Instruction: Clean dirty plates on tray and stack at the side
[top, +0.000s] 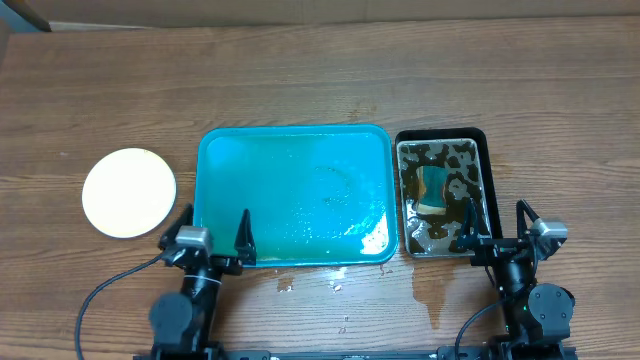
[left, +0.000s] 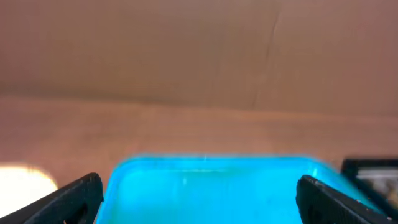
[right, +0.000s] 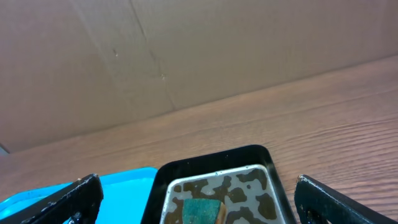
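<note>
The teal-blue tray (top: 293, 195) lies at the table's middle, wet and holding no plates; it also shows in the left wrist view (left: 211, 190) and at the left edge of the right wrist view (right: 118, 186). A pale round plate (top: 129, 192) rests on the table left of the tray, seen as a bright patch in the left wrist view (left: 22, 180); I cannot tell whether others lie beneath it. My left gripper (top: 213, 236) is open and empty at the tray's near left edge. My right gripper (top: 495, 228) is open and empty at the near end of the black-rimmed pan.
A black-rimmed pan (top: 441, 192) of brown water stands right of the tray, with a green sponge (top: 434, 188) in it, also in the right wrist view (right: 204, 210). Water drops (top: 425, 285) lie on the wood near the front. A cardboard wall stands behind.
</note>
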